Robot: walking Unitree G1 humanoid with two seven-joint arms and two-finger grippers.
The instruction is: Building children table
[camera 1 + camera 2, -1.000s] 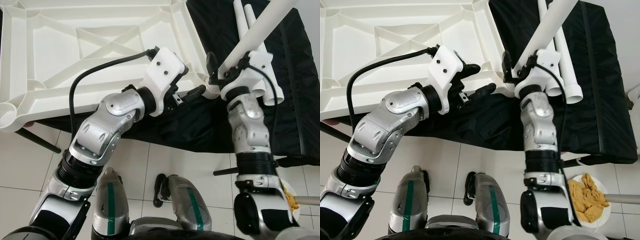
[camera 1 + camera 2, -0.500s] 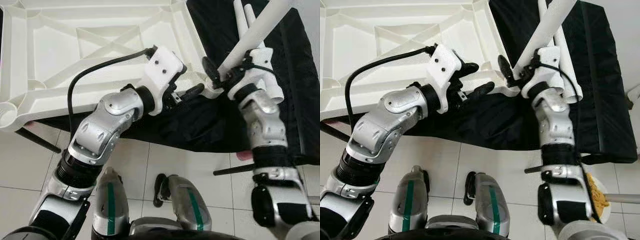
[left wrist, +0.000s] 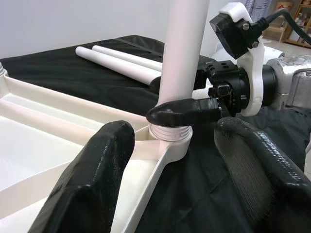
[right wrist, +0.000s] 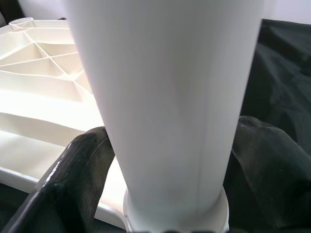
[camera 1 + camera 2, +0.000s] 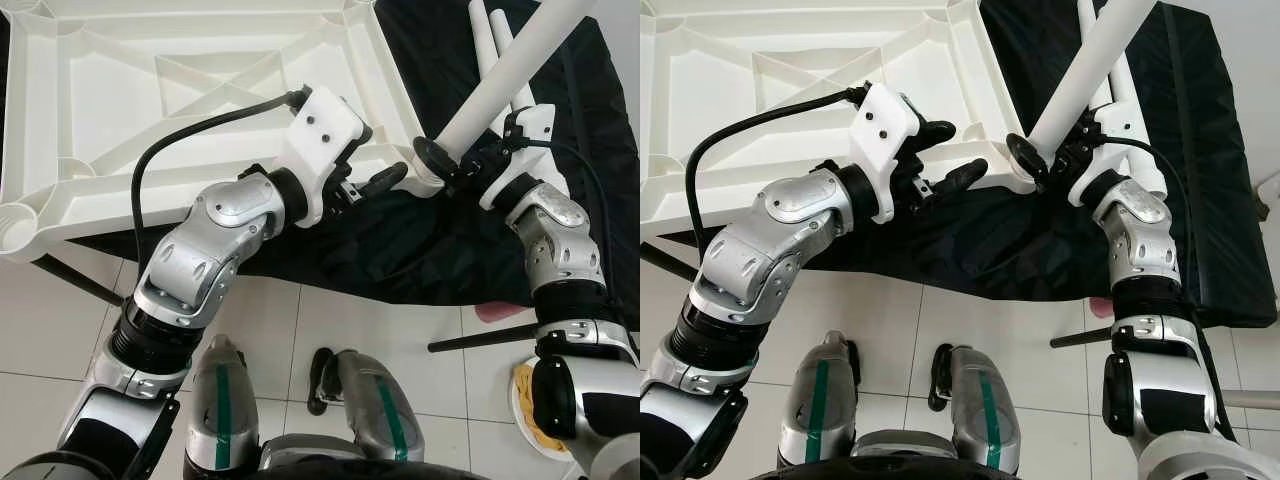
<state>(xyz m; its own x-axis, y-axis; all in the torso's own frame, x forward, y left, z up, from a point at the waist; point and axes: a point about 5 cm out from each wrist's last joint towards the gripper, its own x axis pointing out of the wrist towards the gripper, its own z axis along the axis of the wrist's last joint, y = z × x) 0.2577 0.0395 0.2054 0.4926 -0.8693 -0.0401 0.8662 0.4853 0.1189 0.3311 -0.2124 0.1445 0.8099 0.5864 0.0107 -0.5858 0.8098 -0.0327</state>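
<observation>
An upturned white plastic tabletop (image 5: pixel 150 100) lies on a black cloth. A white leg (image 5: pixel 510 75) stands tilted in the tabletop's near right corner socket (image 3: pixel 167 133). My right gripper (image 5: pixel 450 160) is shut on the leg just above the socket, one finger on each side of the leg (image 4: pixel 165 97). To the left of the socket, my left gripper (image 5: pixel 375 165) is open, its fingers (image 3: pixel 107 155) straddling the tabletop's near rim without closing on it. Two spare white legs (image 3: pixel 121 60) lie on the cloth behind the socket.
The black cloth (image 5: pixel 590 150) covers a low stand reaching to the right. Below are white floor tiles, a black rod (image 5: pixel 480 340), a pink item (image 5: pixel 495 312) and a plate with yellow stuff (image 5: pixel 535 415). My own legs (image 5: pixel 370 410) stand close below.
My right forearm has swung out to the right, turning the wrist around the leg while the gripper kept hold. The left gripper edged slightly forward.
</observation>
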